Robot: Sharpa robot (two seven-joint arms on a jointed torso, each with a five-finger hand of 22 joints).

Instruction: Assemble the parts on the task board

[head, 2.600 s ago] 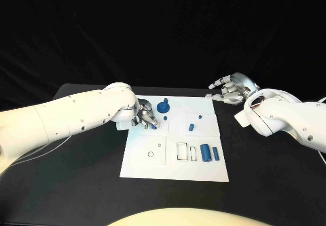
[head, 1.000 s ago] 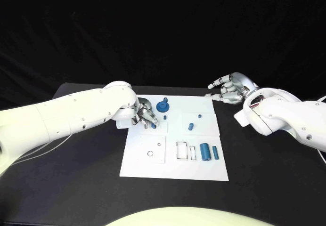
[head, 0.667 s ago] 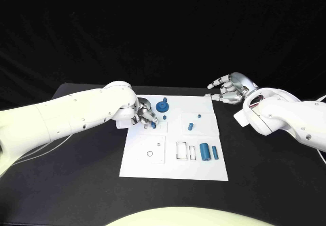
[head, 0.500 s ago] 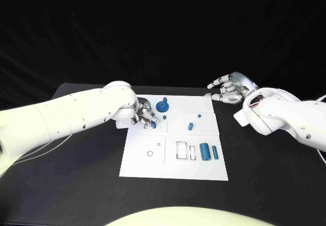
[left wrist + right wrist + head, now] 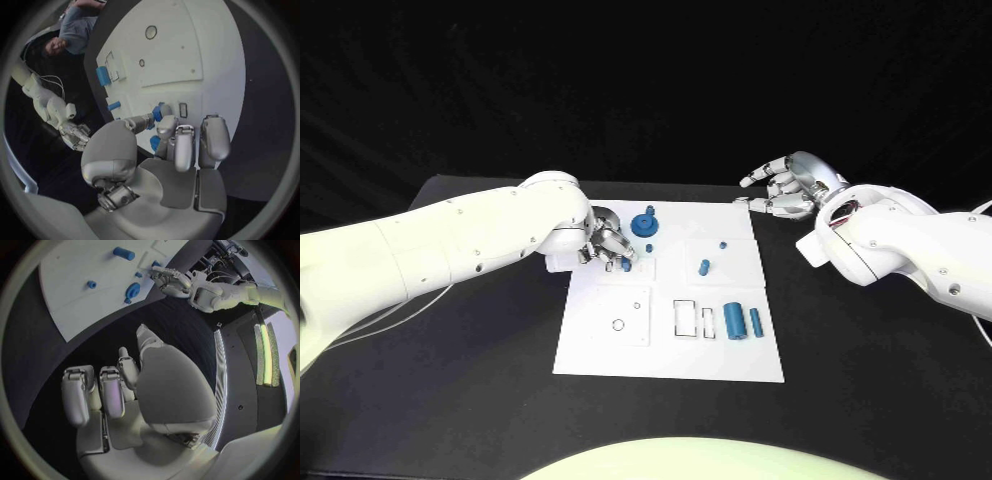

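Observation:
The white task board (image 5: 668,350) lies mid-table. My left hand (image 5: 603,243) hovers low over its far left corner, pinching a small blue part (image 5: 625,265) between thumb and a finger; the left wrist view shows that part (image 5: 157,111) at the fingertips (image 5: 167,125), beside a small rectangular slot (image 5: 182,110). A blue knob (image 5: 646,224) stands just beyond the hand. My right hand (image 5: 790,187) hangs past the board's far right corner, fingers apart, holding nothing. The right wrist view shows the right hand (image 5: 119,385) over black table.
On the board lie a short blue piece (image 5: 705,267), a tiny peg (image 5: 724,245), a thick cylinder (image 5: 734,323) and a slimmer one (image 5: 756,322). Rectangular slots (image 5: 685,320) and a round hole (image 5: 617,326) sit in the near half. Black table surrounds the board.
My left hand has stayed put over the board's far left with the small blue part at its fingertips. The right hand has stayed put.

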